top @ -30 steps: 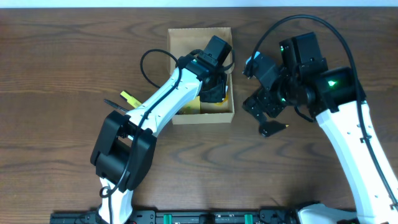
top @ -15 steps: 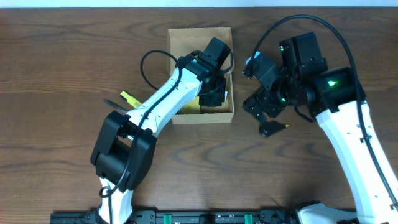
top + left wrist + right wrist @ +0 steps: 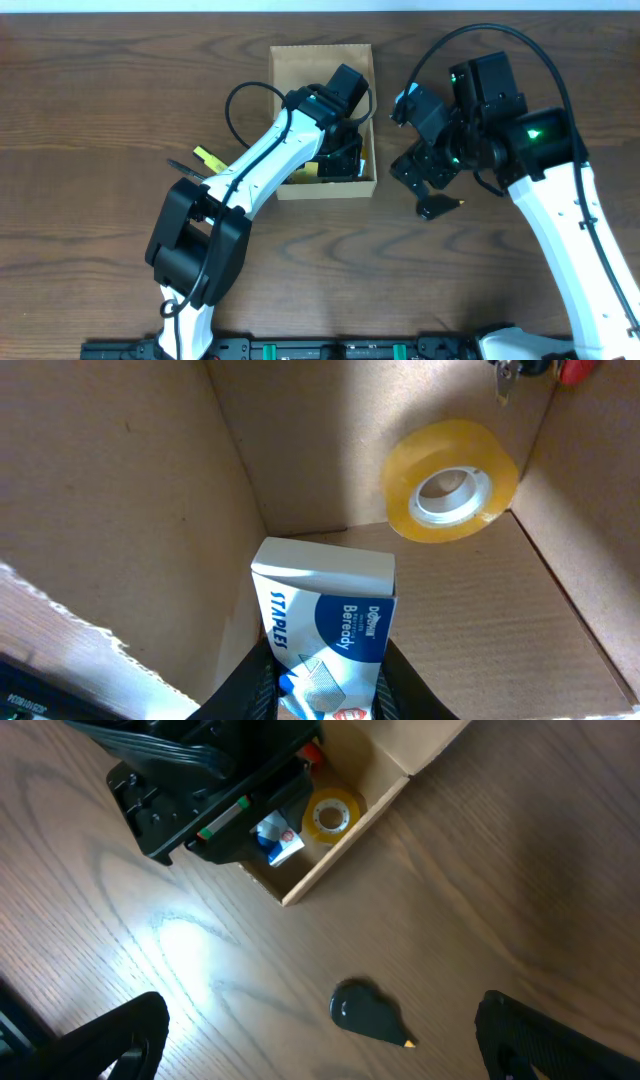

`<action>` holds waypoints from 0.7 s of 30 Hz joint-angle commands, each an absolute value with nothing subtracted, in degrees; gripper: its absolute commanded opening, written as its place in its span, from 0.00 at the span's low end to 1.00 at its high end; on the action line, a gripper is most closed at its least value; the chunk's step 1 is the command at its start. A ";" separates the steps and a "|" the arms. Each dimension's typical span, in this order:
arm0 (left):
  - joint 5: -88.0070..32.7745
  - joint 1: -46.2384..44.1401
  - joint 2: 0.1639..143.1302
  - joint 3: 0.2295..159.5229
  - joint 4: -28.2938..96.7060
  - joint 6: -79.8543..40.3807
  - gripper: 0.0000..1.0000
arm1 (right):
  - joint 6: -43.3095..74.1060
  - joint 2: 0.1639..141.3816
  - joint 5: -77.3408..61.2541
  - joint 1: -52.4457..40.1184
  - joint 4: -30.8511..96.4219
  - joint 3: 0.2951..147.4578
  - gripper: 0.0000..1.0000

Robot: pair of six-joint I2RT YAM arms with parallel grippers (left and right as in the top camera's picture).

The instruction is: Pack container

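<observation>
The container, a tan cardboard box with its flap open, sits at the back middle of the table. My left gripper reaches down inside it, shut on a white and blue staples box that stands near the right inner wall. A roll of clear yellowish tape lies in the far corner of the container floor. My right gripper hangs open above the table right of the container, over a black teardrop-shaped item with a small yellow tip.
A small yellow and black item lies on the table left of the left arm. A red thing shows at the container's far edge. The right arm's cable loops above the back right of the table.
My left gripper has shifted slightly inside the container with the staples box still in it. The right arm has not moved.
</observation>
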State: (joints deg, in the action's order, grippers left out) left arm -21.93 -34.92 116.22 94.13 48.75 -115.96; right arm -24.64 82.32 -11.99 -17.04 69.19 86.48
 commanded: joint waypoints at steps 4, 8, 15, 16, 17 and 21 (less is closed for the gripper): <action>-19.49 -34.52 116.90 93.67 49.25 -119.42 0.27 | -24.25 81.36 -12.21 -16.69 69.21 86.43 0.99; -19.07 -34.52 117.54 93.67 48.97 -119.42 0.28 | -24.25 81.36 -12.21 -16.69 69.21 86.43 0.99; -19.75 -34.52 119.83 93.67 44.03 -119.42 0.29 | -24.25 81.36 -12.21 -16.69 69.21 86.43 0.99; -20.27 -34.54 120.03 93.67 43.90 -119.42 0.30 | -24.25 81.36 -12.21 -16.69 69.21 86.43 0.99; -20.99 -34.54 120.27 93.67 43.90 -119.42 0.29 | -24.25 81.36 -12.21 -16.69 69.21 86.43 0.99; -21.74 -34.52 120.36 93.67 44.29 -119.39 0.29 | -24.25 81.36 -12.21 -16.69 69.23 86.43 0.99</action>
State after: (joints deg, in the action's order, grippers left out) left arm -21.04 -34.87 119.59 94.13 43.70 -115.96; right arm -24.62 82.32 -11.99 -17.04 69.19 86.48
